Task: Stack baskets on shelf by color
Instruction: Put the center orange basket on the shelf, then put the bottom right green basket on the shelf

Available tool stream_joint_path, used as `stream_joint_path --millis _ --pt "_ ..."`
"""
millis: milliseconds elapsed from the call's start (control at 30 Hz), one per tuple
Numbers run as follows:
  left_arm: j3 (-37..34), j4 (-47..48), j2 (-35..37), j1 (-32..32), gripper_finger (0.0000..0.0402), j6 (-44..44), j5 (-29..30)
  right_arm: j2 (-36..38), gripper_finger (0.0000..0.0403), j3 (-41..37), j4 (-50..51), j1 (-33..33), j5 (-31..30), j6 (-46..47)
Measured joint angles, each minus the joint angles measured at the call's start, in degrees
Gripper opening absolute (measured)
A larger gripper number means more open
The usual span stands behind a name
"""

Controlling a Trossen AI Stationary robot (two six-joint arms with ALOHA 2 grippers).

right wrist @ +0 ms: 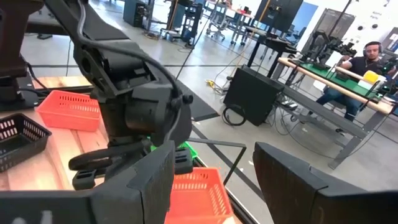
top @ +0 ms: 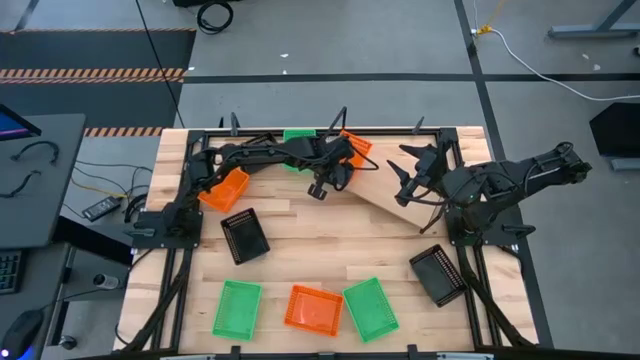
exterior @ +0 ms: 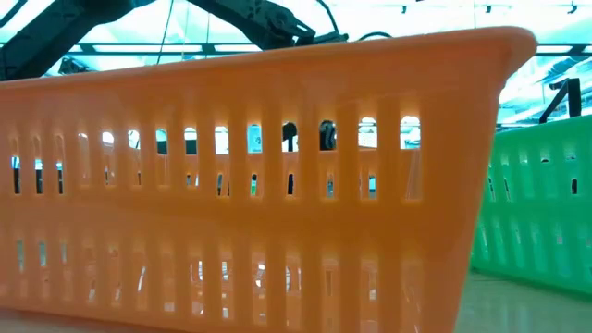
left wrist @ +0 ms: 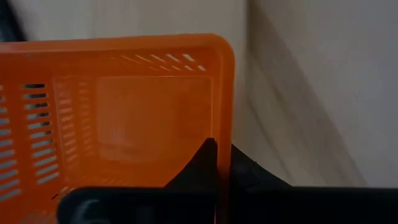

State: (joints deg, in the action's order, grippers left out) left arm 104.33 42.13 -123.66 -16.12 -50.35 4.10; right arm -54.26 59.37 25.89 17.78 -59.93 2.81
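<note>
Left gripper (top: 345, 160) clamped on orange basket (left wrist: 118, 118) rim at far end of shelf (top: 385, 190); right gripper (top: 405, 175) spread wide, holding nothing.

No lettering, label, brand or number can be read anywhere in these views; the white sign (right wrist: 390, 17) at the upper right of the right wrist view is too small to make out.
</note>
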Motion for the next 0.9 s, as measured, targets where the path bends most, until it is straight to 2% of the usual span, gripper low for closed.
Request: stream_joint_path --millis 167,567,667,800,900 --pt "0.1 -0.62 0.06 -0.22 0.0018 0.01 -0.08 0.0 0.0223 0.0 0.0 0.0 0.01 0.0" --pt "0.09 -2.02 0.07 -0.09 0.0104 2.87 0.68 0.0 0.0223 0.0 0.0 0.0 0.08 0.02" --pt "0.09 -2.05 0.07 0.22 0.0118 3.21 2.73 0.0 0.0223 0.0 0.02 0.0 0.18 0.02" --pt "0.06 -1.77 0.42 1.11 0.0131 3.17 8.43 0.0 0.0223 0.0 0.11 0.0 0.16 0.03" --pt "0.02 -0.86 2.26 2.14 0.0138 3.22 9.39 0.0 0.0223 0.0 0.83 0.03 0.13 0.43"
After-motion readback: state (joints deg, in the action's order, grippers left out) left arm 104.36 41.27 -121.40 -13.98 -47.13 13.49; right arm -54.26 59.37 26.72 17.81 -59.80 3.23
